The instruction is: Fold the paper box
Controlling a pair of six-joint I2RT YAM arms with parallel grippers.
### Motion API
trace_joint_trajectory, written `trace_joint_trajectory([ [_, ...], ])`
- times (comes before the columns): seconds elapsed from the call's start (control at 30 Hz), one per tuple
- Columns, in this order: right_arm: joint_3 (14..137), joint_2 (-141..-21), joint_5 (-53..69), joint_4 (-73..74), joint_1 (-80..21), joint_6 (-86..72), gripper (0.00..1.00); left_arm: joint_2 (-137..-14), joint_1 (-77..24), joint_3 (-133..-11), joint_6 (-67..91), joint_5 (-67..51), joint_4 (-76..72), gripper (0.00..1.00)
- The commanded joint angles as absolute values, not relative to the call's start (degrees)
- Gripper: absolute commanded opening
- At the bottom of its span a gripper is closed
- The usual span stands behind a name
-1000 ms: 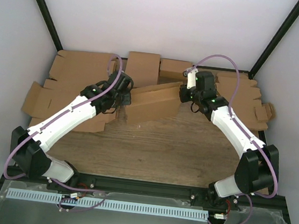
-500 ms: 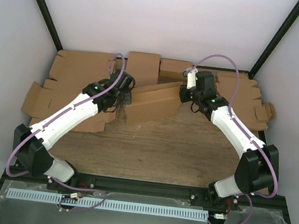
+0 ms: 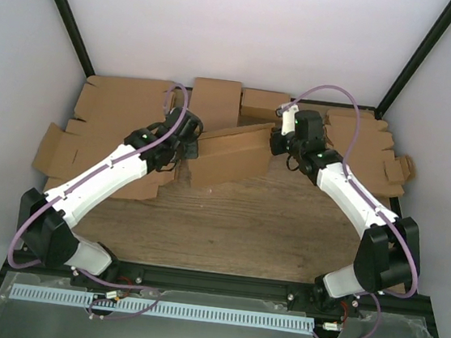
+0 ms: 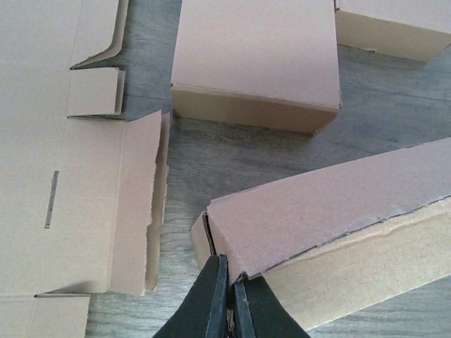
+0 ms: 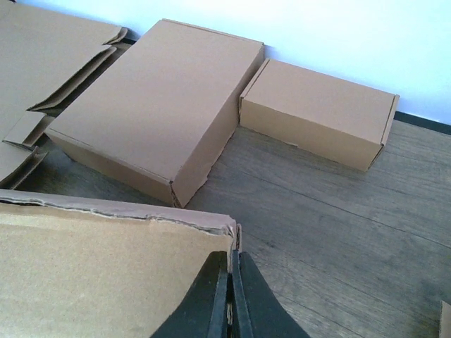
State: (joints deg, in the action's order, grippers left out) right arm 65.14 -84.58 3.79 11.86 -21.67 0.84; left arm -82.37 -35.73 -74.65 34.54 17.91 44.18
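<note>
Wooden table (image 3: 236, 219): left tool (image 4: 229, 271), right tool (image 5: 230, 257) (both narrow) pinch paper box (image 3: 231, 157) edges.

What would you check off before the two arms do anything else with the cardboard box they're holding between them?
1. Left end effector shut on the box at its corner: ok.
2. Right end effector shut on the edge at the box's other end: ok.
3. Lid tucked in fully: cannot tell. A dark seam runs along the front edge in the left wrist view.
4. Gap to the large closed box and small closed box behind: ok, bare table lies between.
5. Flat cardboard sheet on the left apart from the held box: ok.
</note>
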Motion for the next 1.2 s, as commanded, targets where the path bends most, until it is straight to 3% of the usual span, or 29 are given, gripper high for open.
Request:
trace_joint_trajectory([
  [0.0,62.29,-85.87,2.24,16.99,-21.45,0.01,0.01,-84.6,-36.25,-70.11,35.58,14.05,53.3,0.04],
  [0.97,47.48,-81.85,0.82,2.48,-21.53,-4.08,0.01,-78.96,-42.15,-57.13,45.34,16.43,40.78,0.04],
  [1.07,49.16,-81.9,0.88,4.26,-21.54,-4.13,0.1,-77.83,-42.13,-58.28,45.09,16.84,40.95,0.05],
  [1.17,51.04,-80.36,1.23,6.56,-21.54,-4.35,0.24,-78.04,-42.18,-61.21,44.25,17.67,43.84,0.17],
])
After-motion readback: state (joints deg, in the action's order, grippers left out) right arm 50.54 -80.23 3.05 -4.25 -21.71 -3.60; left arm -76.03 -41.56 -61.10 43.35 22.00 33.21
